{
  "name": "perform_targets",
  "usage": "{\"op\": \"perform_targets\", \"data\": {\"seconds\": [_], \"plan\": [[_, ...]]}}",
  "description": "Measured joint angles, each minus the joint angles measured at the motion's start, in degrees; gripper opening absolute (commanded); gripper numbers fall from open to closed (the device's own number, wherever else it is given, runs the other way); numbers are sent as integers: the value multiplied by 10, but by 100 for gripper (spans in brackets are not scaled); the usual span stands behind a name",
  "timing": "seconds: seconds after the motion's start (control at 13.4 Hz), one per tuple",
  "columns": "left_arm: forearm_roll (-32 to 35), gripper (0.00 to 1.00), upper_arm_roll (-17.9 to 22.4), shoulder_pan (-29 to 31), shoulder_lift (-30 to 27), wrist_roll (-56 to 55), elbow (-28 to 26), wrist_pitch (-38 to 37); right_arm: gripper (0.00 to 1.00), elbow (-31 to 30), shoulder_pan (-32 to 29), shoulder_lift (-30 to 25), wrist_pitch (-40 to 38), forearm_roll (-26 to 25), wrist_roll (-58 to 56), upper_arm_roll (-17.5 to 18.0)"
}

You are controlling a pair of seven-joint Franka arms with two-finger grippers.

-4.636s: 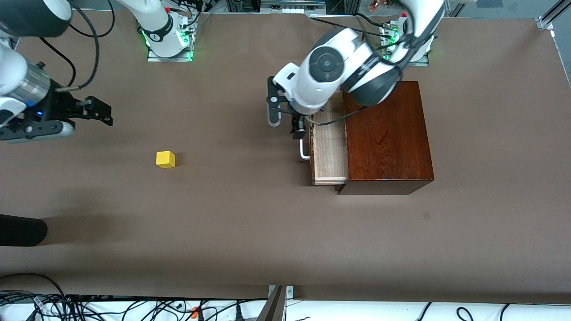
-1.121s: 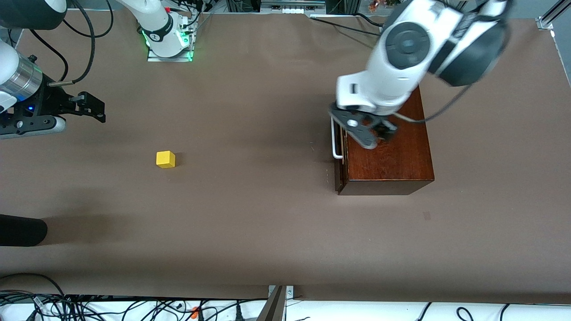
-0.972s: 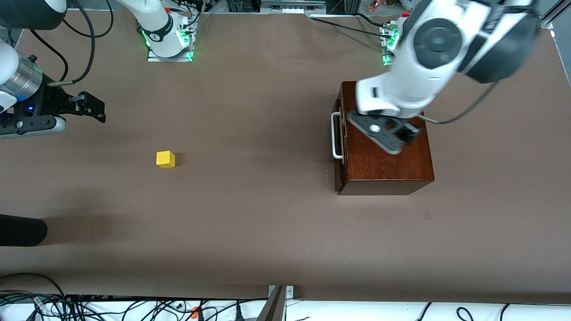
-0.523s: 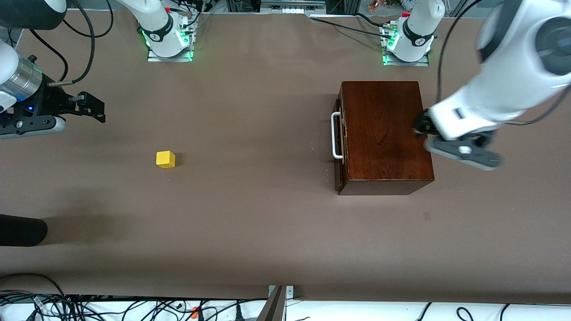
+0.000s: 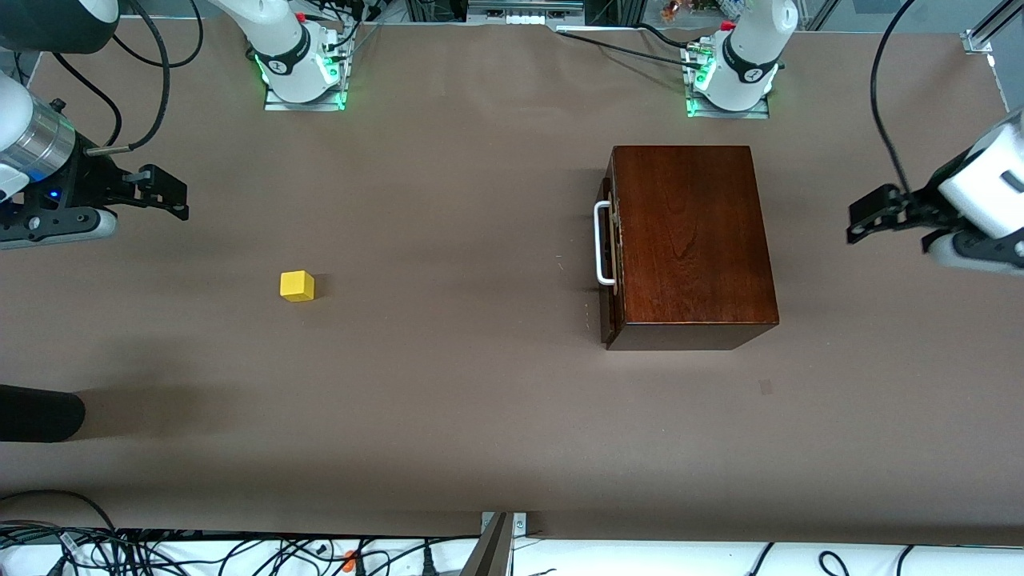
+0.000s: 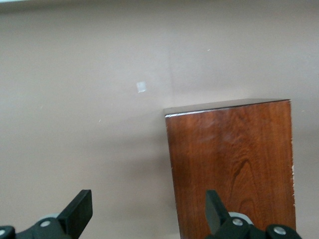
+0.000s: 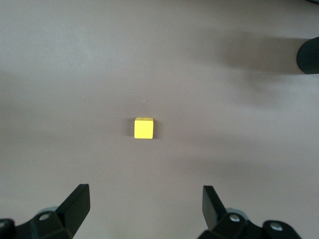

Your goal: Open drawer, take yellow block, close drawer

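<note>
A: Brown paper covers the worktop. Where is the yellow block?

B: On the bare worktop toward the right arm's end, well apart from the wooden box. From the box, it sits at about 9 o'clock in the front view. Nothing touches it.

A: And the drawer?

B: Pushed in flush with the box, its white U-shaped handle facing the block's end of the worktop.

A: The 2 end effectors?

B: The right end effector hangs over the worktop's edge at the right arm's end, fingers spread and released, grasping nothing; its wrist view looks down on the block between them. The left end effector hangs over the worktop at the left arm's end, beside the box, also spread wide with nothing between its fingers.
</note>
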Motion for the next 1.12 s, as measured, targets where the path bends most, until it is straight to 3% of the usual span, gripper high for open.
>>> {"op": "perform_targets", "data": {"seconds": [0.15,0.37,1.12], "plan": [[-1,100,36,-24,-54,-8,-84,47,100,0,0,0,0,0,0,0],[-1,100,42,-32,-119,-16,-198,112,100,0,0,0,0,0,0,0],[-1,100,42,-39,-132,-16,-230,124,100,0,0,0,0,-1,0,0]]}}
